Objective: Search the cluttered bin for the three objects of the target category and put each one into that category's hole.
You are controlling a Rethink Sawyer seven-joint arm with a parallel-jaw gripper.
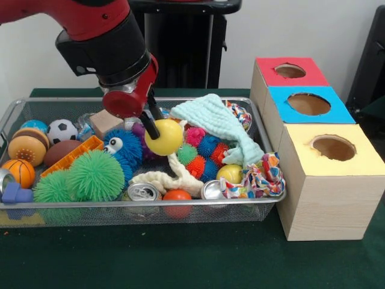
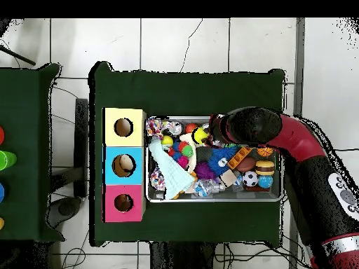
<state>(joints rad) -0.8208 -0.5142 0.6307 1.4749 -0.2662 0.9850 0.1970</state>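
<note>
My gripper (image 1: 159,133) is shut on a yellow ball (image 1: 166,138), which hangs just above the clutter in the middle of the wire bin (image 1: 72,205); one black finger (image 1: 150,127) shows on the ball's left side. In the overhead view the ball (image 2: 201,136) sits at the tip of the arm, over the bin (image 2: 210,199). A second yellow ball (image 1: 230,173) lies near the bin's right end. Right of the bin stand three wooden boxes with holes: a red-topped box (image 1: 290,71), a blue-topped box (image 1: 308,103) and a yellow-topped box (image 1: 334,147).
The bin also holds green spiky balls (image 1: 95,174), a basketball (image 1: 21,171), a soccer ball (image 1: 62,130), a blue furry toy (image 1: 123,147), a pale green cloth (image 1: 216,123), cans (image 1: 143,192), a rope toy (image 1: 258,177) and a wooden block (image 1: 105,122).
</note>
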